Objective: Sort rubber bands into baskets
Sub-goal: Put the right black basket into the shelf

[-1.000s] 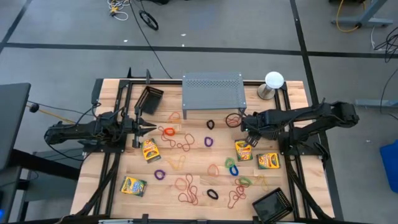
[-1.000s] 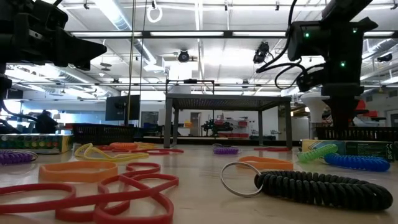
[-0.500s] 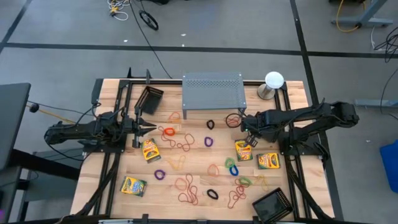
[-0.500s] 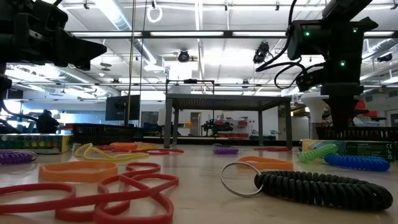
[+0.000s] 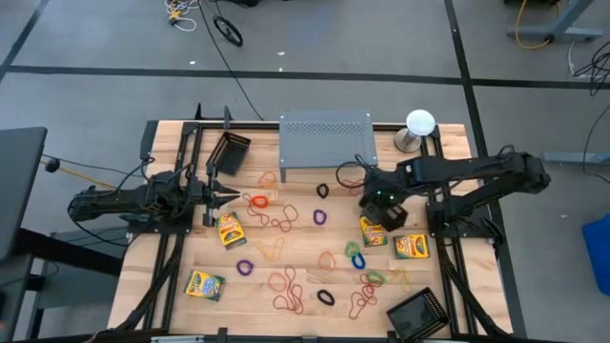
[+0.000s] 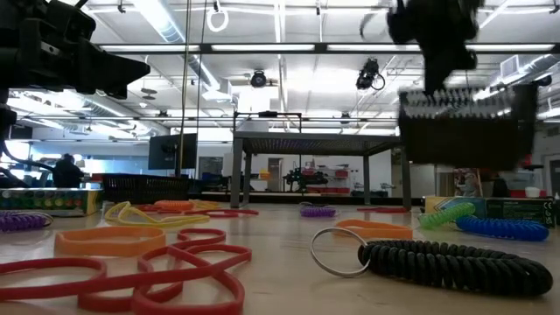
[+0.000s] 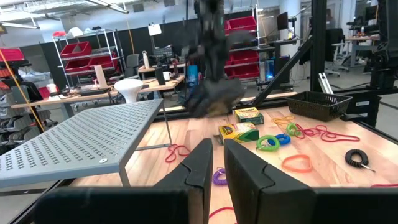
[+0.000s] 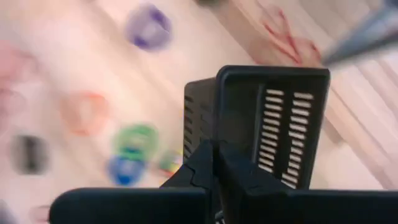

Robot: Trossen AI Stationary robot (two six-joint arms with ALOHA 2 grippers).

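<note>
Swinging away from its earlier spot beside the grey perforated stand, the right gripper is now carrying a black mesh basket off the table, its fingers clamped on the basket's rim. Two other baskets are sitting left of the stand and well in front of it. Rubber bands are lying scattered before the stand. Hovering left of the stand, the left gripper is holding nothing, fingers nearly together.
</note>
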